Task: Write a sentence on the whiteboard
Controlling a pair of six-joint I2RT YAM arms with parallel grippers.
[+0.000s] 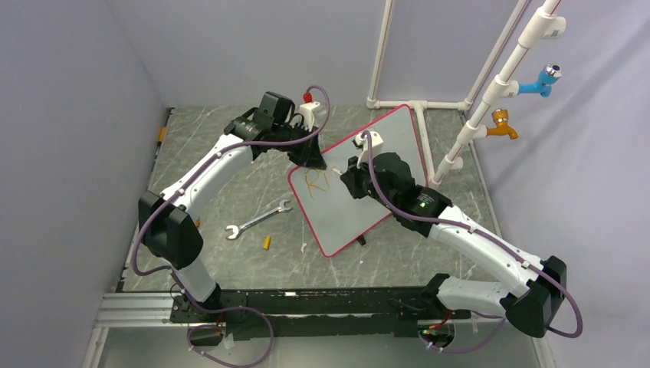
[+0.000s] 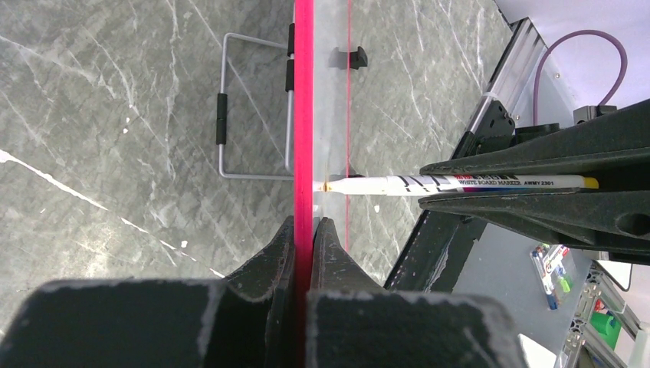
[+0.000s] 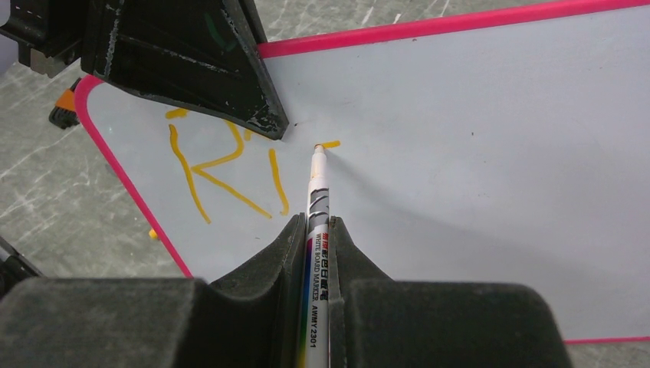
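Orange letters on whiteboard, legible only from right wrist view

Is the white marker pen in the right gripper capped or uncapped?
Uncapped: the white marker pen shows its bare orange tip against the pink-rimmed white whiteboard, beside a short orange stroke.

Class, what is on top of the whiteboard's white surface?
Orange letters "RI", a short stroke, and the marker with its tip touching there. The left claw, clamped on the whiteboard rim, hides the R's top.
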